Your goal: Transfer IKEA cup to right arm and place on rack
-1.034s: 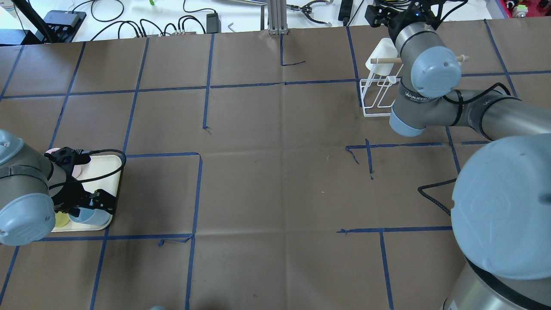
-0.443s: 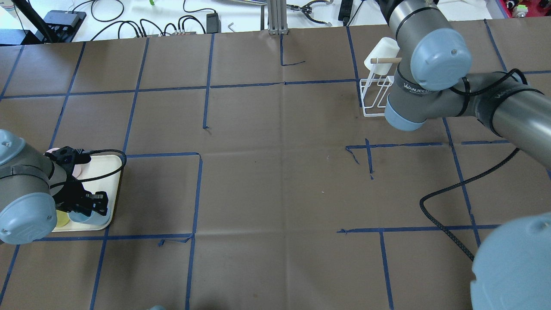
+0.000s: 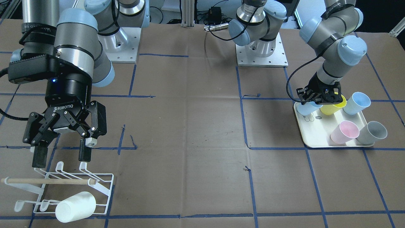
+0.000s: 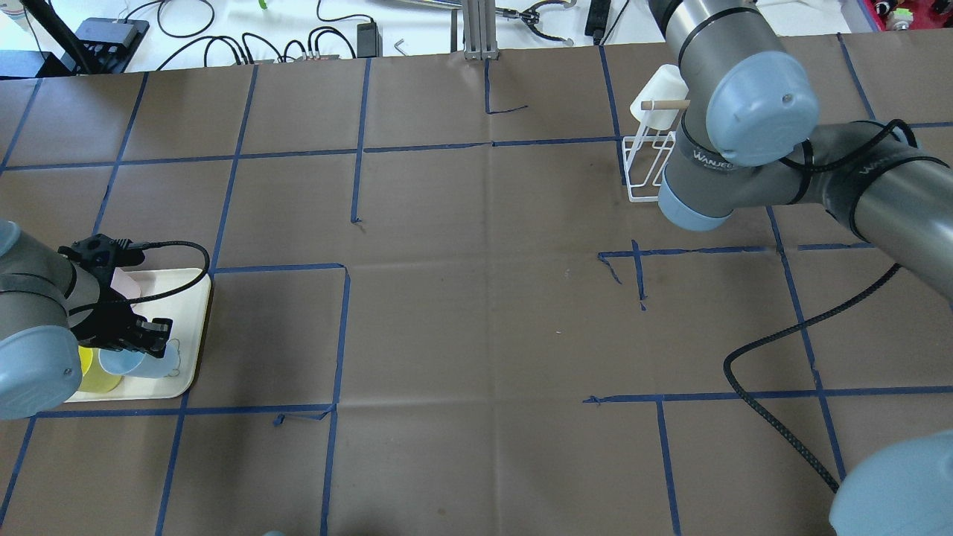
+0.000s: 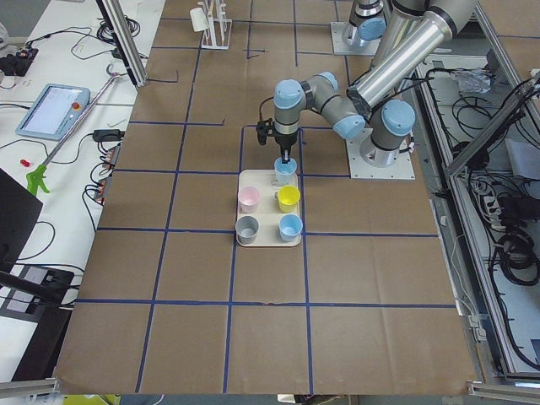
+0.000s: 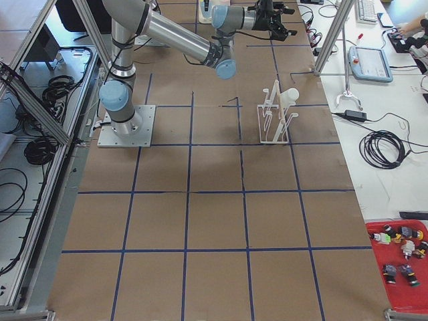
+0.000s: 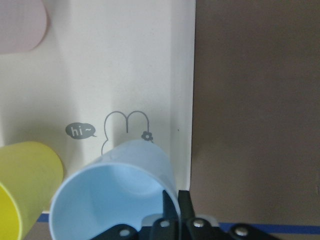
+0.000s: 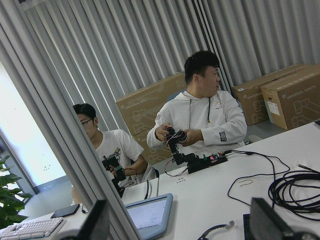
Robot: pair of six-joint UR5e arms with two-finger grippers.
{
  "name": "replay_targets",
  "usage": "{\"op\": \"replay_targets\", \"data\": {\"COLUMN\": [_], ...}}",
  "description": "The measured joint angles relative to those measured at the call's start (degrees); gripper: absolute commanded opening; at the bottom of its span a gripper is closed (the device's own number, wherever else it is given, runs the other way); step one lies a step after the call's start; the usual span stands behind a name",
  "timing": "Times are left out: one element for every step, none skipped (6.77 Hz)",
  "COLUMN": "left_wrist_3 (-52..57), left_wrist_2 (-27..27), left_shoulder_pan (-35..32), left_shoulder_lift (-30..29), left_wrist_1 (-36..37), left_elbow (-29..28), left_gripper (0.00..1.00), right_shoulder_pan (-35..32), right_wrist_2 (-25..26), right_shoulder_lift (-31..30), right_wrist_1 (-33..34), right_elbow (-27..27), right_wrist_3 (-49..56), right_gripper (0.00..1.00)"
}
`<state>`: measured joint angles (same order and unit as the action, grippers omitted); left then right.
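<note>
My left gripper is shut on the rim of a light blue cup, which tilts over the near corner of the cream tray. The left wrist view shows the fingers pinching that cup's wall. From overhead the left gripper sits over the cup. My right gripper hangs open and empty high above the table, pointing level out past the white wire rack with its wooden dowel. Its spread fingers frame the right wrist view. A white cup lies on the rack.
On the tray stand a yellow cup, a second light blue cup, a pink cup and a grey cup. Brown paper with blue tape lines covers the table. Operators sit beyond the table's far edge.
My left gripper has shut on the light blue cup's rim, tilting it. The right arm has swung and its gripper has left the overhead view.
</note>
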<state>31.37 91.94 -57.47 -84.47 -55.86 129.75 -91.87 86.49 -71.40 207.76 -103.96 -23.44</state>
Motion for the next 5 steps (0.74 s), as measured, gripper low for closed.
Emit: {"op": "replay_targets", "data": {"left_wrist_3": [0.0, 0.0, 0.0, 0.0, 0.1], "left_wrist_2": [-1.6, -3.1, -3.8, -4.1, -5.1], "left_shoulder_pan": [-0.2, -1.0, -2.8, -4.8, -6.6], "left_shoulder_lift": [2.0, 3.2, 2.8, 0.3, -3.3], "left_wrist_1": [-3.2, -8.0, -14.6, -21.1, -26.9], "left_elbow": [-1.9, -6.0, -13.4, -22.6, -32.1], "left_gripper": [0.0, 0.0, 0.0, 0.0, 0.0], "right_shoulder_pan": [0.1, -0.5, -1.4, -2.1, -2.9], "right_wrist_2": [-0.2, -0.2, -0.3, -0.3, -0.3], "right_shoulder_lift": [-1.0, -2.1, -2.6, -2.6, -2.7], "right_wrist_1": [2.6, 1.5, -0.9, -2.1, -2.7], "right_elbow": [-0.2, 0.1, 0.4, 0.5, 0.4], "right_wrist_3": [-1.8, -2.9, -3.3, -3.5, -5.1], "right_gripper": [1.0, 1.0, 1.0, 1.0, 1.0]}}
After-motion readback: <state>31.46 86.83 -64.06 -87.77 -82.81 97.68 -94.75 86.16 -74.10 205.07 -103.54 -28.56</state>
